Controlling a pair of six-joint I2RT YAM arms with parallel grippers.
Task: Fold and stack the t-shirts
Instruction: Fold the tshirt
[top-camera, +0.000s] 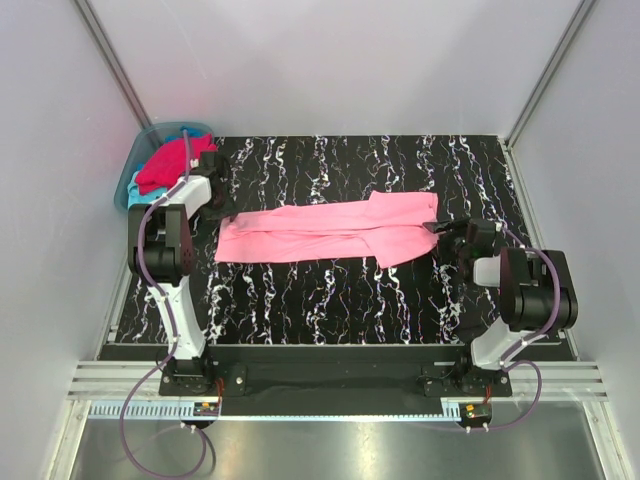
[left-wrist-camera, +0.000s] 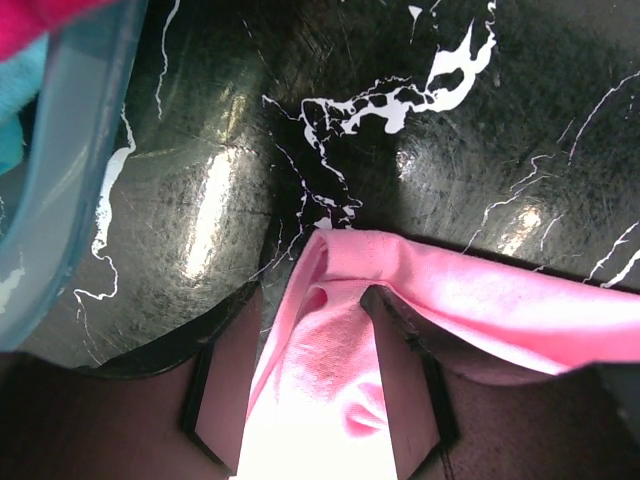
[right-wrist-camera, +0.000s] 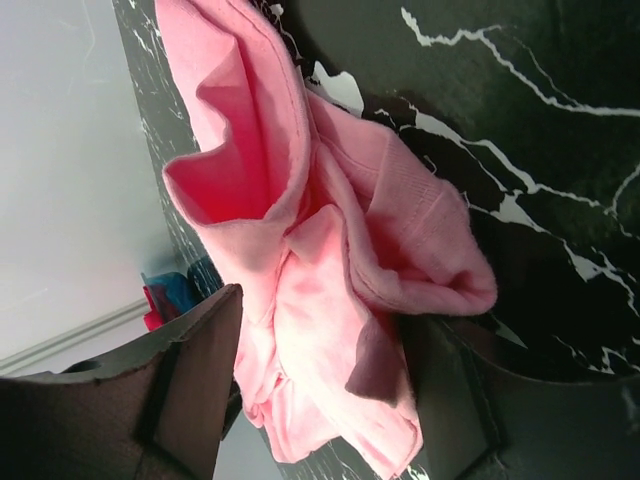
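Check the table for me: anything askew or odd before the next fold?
Nothing damaged or spilled. The pink t-shirt lies in a long strip, but its right end is bunched, with a flap jutting toward the near edge. The red t-shirt sits heaped, unfolded, in the blue tub at far left. Each gripper has pink cloth between its fingers.

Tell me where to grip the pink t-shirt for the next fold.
Grip the pink t-shirt by its two short ends, one gripper from each side. It lies as a long band across the table; the left gripper and right gripper each already straddle bunched cloth there.
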